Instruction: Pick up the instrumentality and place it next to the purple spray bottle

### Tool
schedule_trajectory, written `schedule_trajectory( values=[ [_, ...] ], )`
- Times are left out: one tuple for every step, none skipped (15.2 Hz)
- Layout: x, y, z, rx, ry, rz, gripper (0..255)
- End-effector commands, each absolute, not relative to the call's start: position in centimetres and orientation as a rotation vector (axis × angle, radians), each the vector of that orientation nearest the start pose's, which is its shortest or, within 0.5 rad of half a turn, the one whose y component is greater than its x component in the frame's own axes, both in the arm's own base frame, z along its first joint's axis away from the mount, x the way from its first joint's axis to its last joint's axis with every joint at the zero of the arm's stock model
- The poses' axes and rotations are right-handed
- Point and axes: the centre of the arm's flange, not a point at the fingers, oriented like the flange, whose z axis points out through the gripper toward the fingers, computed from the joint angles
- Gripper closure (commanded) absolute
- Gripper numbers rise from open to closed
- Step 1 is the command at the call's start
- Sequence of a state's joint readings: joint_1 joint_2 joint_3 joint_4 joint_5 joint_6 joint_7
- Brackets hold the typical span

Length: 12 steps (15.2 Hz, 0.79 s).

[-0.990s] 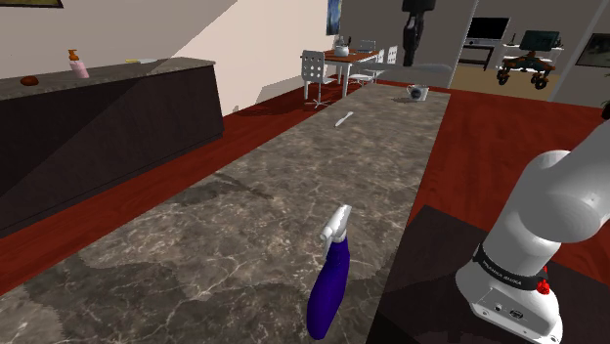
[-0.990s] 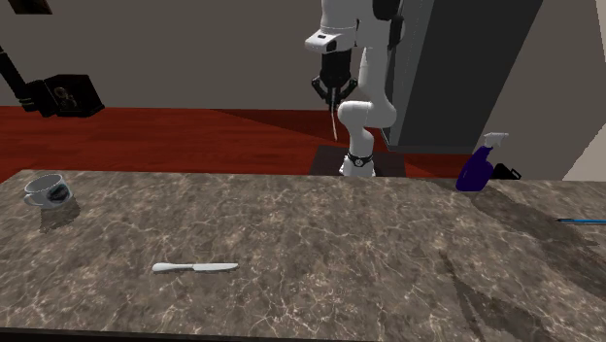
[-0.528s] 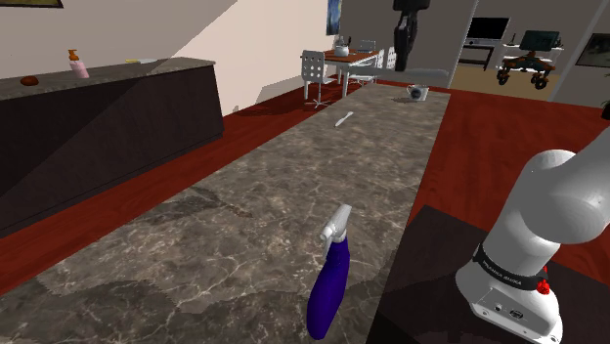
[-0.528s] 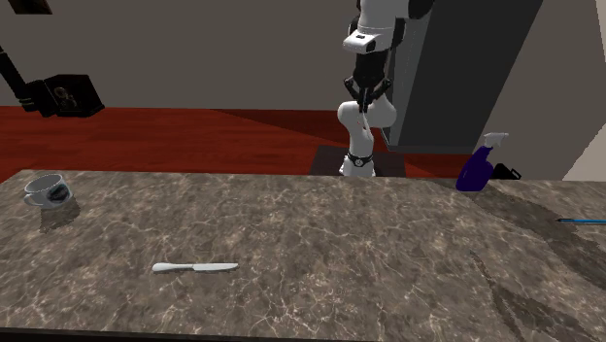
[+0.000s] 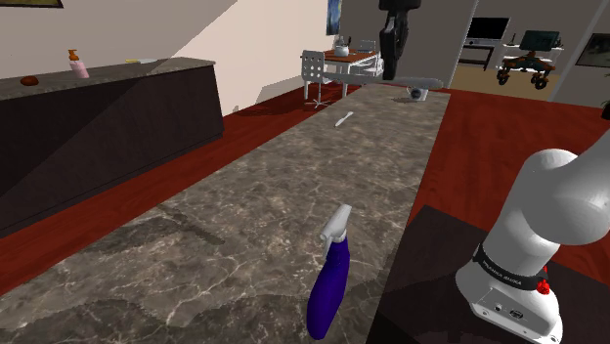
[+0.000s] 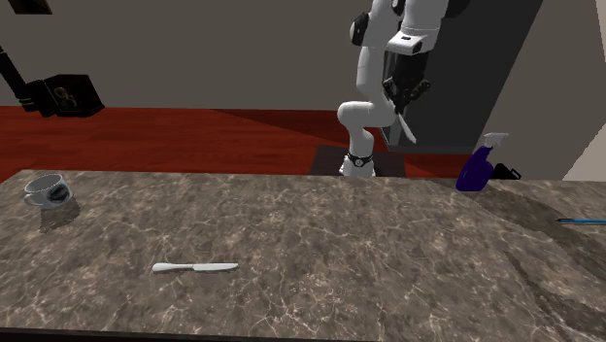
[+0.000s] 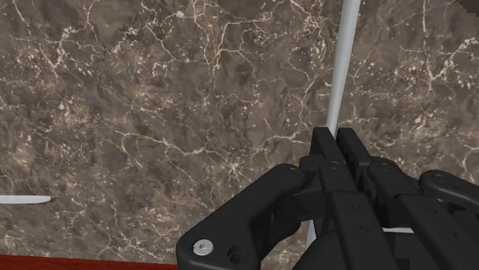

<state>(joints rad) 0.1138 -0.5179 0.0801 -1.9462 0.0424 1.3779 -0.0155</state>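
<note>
Aloft in the shoulder view, the black end effector (image 5: 391, 59) hangs high at the far end of the long marble bench (image 5: 274, 195). The purple spray bottle (image 5: 330, 279) stands well apart from it in the near foreground, just beside the dark stand (image 5: 420, 283). A white knife (image 5: 342, 120) and a mug (image 5: 418, 93) lie far down the bench. A dark band on the white arm (image 5: 547, 215) carries white lettering too small to read, and no label can be made out on the bottle.

From the second exterior view, the end effector (image 6: 400, 97) is clamped on a thin white utensil (image 6: 407, 126), the task's thing, carried in the air above the stand. Its long axis hangs close to upright, the lower end tipped toward this view's right. The spray bottle (image 6: 478, 170) stands lower and further to this view's right, at the far edge of the bench (image 6: 320, 233). The coming move looks to be a carry that way and then down. The knife (image 6: 194, 266) and the mug (image 6: 47, 189) sit well apart toward this view's left.

In the wrist view, the end effector (image 7: 335, 136) has both fingers pressed against the pale utensil (image 7: 341, 69), which runs lengthwise out beyond the fingertips over the veined bench (image 7: 153, 115). No writing shows.
</note>
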Motion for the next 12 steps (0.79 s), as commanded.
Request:
schedule_trajectory(
  values=[
    [35.2,11.2,67.4,-3.127,-0.319,0.082,255],
    [35.0,12.5,67.4,-3.127,-0.319,0.082,255],
    [34.7,13.8,67.4,-3.127,-0.319,0.082,255],
    [34.4,15.1,67.4,-3.127,-0.319,0.082,255],
    [34.2,16.4,67.4,-3.127,-0.319,0.082,255],
    [33.9,17.7,67.4,-3.127,-0.319,0.082,255],
    [33.6,19.0,67.4,-3.127,-0.319,0.082,255],
    [33.4,20.3,67.4,-3.127,-0.319,0.082,255],
    [33.1,21.6,67.4,-3.127,-0.319,0.082,255],
    [32.9,22.8,67.4,-3.127,-0.319,0.082,255],
    [32.6,24.1,67.4,-3.127,-0.319,0.082,255],
    [32.3,25.4,67.4,-3.127,-0.319,0.082,255]
  ],
)
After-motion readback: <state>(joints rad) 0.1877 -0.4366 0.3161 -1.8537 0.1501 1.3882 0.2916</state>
